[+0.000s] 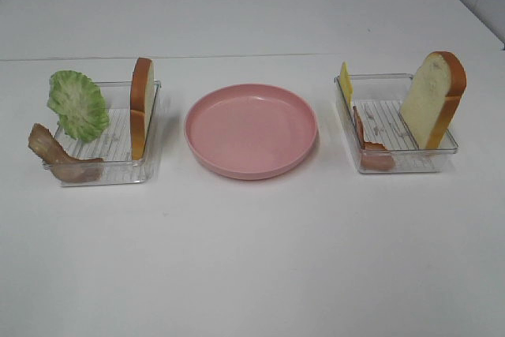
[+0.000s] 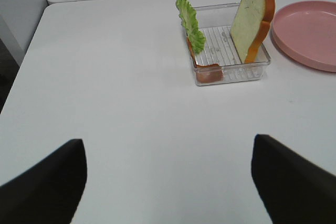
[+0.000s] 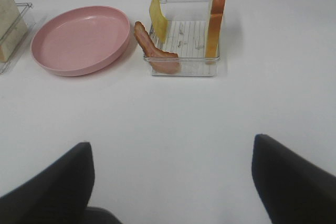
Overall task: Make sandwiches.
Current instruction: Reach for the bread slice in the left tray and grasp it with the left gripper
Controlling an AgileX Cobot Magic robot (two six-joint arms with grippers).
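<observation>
No stacked sandwiches show in any view; the parts stand apart in two clear trays. The left tray holds ruffled green lettuce, a brown bacon strip and an upright bread slice. The right tray holds yellow cheese, a pinkish ham strip and another upright bread slice. My left gripper is open over bare table, well short of the lettuce and bread. My right gripper is open too, well short of the cheese and ham.
A round pink plate lies between the two trays with nothing on it. The white table runs wide in front of the trays. A seam to a second table surface crosses behind them. Neither arm shows in the exterior high view.
</observation>
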